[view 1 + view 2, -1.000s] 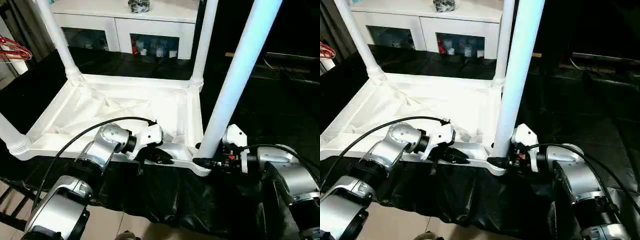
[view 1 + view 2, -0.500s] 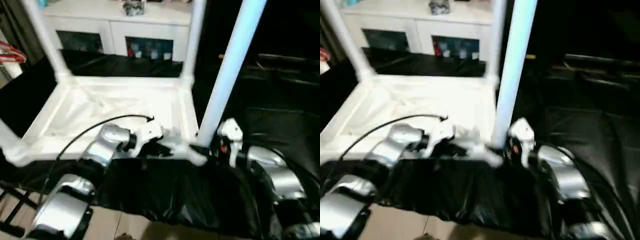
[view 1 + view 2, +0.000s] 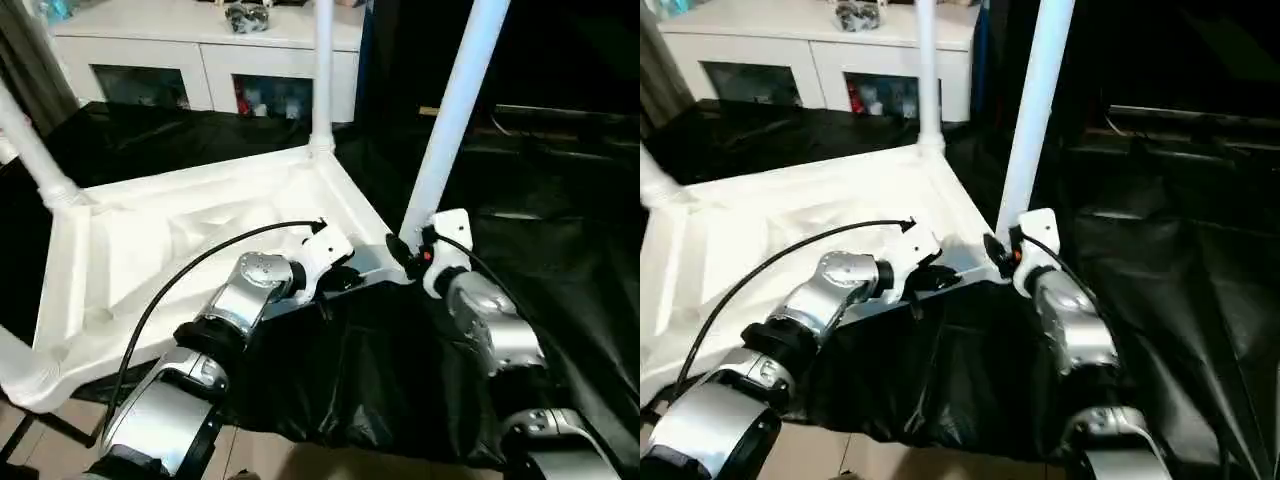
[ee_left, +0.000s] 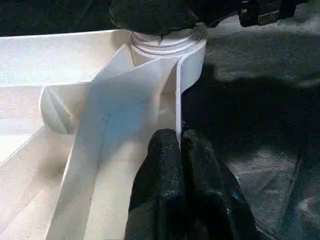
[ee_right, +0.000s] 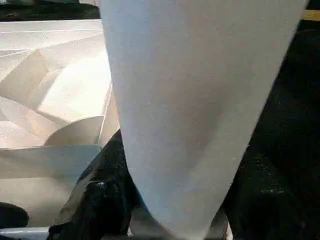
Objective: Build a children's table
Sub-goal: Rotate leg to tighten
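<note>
The white table top (image 3: 150,250) lies upside down on black sheeting, ribbed side up and skewed in the view. Legs stand in its sockets: one at the far corner (image 3: 322,70), one at the left (image 3: 30,150) and one in the near right corner (image 3: 452,120). A fourth socket with a leg stub shows at the bottom left (image 3: 15,350). My left gripper (image 3: 345,282) is shut on the top's thin rim wall (image 4: 177,100) just beside that near right corner socket. My right gripper (image 3: 404,252) is shut around the base of the near right leg (image 5: 190,100), one black finger (image 5: 95,200) beside it.
A white cabinet with glass doors (image 3: 200,50) stands behind the table. Black sheeting (image 3: 400,380) covers the work surface and hangs over its near edge. A black cable (image 3: 190,275) loops from my left wrist over the table top.
The table top has turned on the sheeting, and its near right corner now sits further from me. My right arm has swung in front with the leg. Both grips hold. The view shifted too.
</note>
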{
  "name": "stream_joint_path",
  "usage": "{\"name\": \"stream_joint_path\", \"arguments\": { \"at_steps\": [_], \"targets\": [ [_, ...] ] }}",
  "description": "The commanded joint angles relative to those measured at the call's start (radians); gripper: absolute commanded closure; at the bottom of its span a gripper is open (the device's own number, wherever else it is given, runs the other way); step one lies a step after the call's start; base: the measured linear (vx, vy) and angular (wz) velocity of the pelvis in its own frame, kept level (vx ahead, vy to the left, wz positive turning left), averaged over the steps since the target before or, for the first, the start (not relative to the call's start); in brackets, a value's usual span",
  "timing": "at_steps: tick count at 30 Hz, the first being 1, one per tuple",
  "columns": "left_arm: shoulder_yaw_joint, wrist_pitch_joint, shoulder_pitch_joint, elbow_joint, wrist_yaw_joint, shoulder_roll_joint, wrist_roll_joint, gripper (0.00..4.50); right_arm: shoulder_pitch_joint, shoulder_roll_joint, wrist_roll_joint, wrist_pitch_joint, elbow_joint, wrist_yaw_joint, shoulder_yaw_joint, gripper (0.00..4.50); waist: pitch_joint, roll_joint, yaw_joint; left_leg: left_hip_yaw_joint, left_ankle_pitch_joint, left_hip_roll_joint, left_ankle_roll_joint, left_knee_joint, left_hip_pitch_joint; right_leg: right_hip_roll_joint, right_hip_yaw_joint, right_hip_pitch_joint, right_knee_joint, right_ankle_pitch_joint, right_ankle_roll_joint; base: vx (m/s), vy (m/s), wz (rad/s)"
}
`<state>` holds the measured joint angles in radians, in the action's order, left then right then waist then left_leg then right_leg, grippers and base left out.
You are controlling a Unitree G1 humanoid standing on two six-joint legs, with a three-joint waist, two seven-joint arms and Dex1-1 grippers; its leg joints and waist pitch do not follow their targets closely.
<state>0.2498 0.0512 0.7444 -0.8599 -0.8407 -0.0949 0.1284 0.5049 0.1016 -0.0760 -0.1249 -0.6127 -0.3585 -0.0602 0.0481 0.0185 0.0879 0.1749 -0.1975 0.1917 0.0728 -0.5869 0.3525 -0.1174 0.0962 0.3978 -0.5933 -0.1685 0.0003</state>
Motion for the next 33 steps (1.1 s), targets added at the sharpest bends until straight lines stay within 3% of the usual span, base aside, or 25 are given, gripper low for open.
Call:
{"name": "stream_joint_path", "arguments": {
  "at_steps": [1,2,4,9,11,13,18,23,26,33],
  "targets": [
    [0.020,-0.050,0.029,0.080,-0.040,0.033,-0.021,4.50,-0.032,-0.067,-0.024,-0.047,-0.065,-0.085,0.078,1.74,-0.061,-0.002,0.005,-0.013,-0.267,0.032,-0.017,0.087,0.007,-0.044,-0.045,-0.049,0.077,-0.287,-0.190,0.000,0.000,0.00],
    [0.023,-0.052,0.023,0.087,-0.056,0.026,-0.024,4.50,-0.034,-0.060,-0.020,-0.046,-0.058,-0.097,0.080,1.49,-0.061,-0.001,0.006,-0.011,-0.251,0.032,-0.024,0.085,0.006,-0.043,-0.046,-0.047,0.075,-0.258,-0.201,0.000,0.000,0.00],
    [0.030,-0.056,0.011,0.103,-0.092,0.010,-0.032,4.50,-0.040,-0.042,-0.012,-0.044,-0.039,-0.127,0.087,1.40,-0.062,-0.001,0.007,-0.010,-0.228,0.033,-0.034,0.083,0.009,-0.044,-0.046,-0.052,0.070,-0.222,-0.215,0.000,0.000,0.00],
    [0.046,-0.081,-0.009,0.127,-0.201,-0.035,-0.050,4.50,-0.076,0.043,-0.007,-0.046,0.033,-0.303,0.150,1.40,-0.068,0.001,0.009,-0.006,-0.135,0.032,-0.069,0.071,0.009,-0.040,-0.047,-0.056,0.049,-0.037,-0.271,0.000,0.000,0.00],
    [0.046,-0.081,-0.009,0.127,-0.201,-0.035,-0.050,4.50,-0.076,0.043,-0.007,-0.046,0.033,-0.303,0.150,1.40,-0.065,0.000,0.010,-0.004,-0.157,0.032,-0.074,0.072,0.007,-0.039,-0.046,-0.057,0.052,-0.067,-0.274,0.000,0.000,0.00],
    [0.045,-0.102,-0.006,0.122,-0.270,-0.071,-0.060,4.50,-0.130,0.153,-0.031,-0.054,0.125,-0.535,0.227,1.40,-0.061,-0.001,0.016,-0.004,-0.193,0.033,-0.071,0.074,0.005,-0.038,-0.044,-0.059,0.062,-0.137,-0.260,0.000,0.000,0.00],
    [0.040,-0.108,-0.002,0.122,-0.316,-0.096,-0.070,4.50,-0.172,0.228,-0.066,-0.068,0.207,-0.697,0.261,1.40,-0.057,-0.005,0.034,-0.002,-0.252,0.041,-0.056,0.078,-0.003,-0.041,-0.049,-0.050,0.070,-0.233,-0.242,0.000,0.000,0.00],
    [0.036,-0.109,-0.002,0.125,-0.357,-0.116,-0.081,4.50,-0.204,0.289,-0.106,-0.095,0.280,-0.823,0.283,1.40,-0.059,-0.004,0.052,-0.003,-0.235,0.045,-0.059,0.079,0.000,-0.044,-0.051,-0.051,0.068,-0.235,-0.236,0.000,0.000,0.00],
    [0.036,-0.118,-0.003,0.121,-0.391,-0.133,-0.083,4.50,-0.225,0.332,-0.134,-0.126,0.335,-0.894,0.306,1.75,-0.060,-0.004,0.058,-0.003,-0.217,0.045,-0.057,0.078,-0.001,-0.044,-0.051,-0.049,0.066,-0.218,-0.237,0.000,0.000,0.00],
    [0.036,-0.126,-0.003,0.116,-0.417,-0.149,-0.084,4.50,-0.239,0.343,-0.130,-0.143,0.360,-0.923,0.322,1.91,-0.062,-0.004,0.060,-0.004,-0.198,0.044,-0.054,0.076,0.004,-0.045,-0.050,-0.051,0.061,-0.186,-0.246,0.000,0.000,0.00]
  ]
}}
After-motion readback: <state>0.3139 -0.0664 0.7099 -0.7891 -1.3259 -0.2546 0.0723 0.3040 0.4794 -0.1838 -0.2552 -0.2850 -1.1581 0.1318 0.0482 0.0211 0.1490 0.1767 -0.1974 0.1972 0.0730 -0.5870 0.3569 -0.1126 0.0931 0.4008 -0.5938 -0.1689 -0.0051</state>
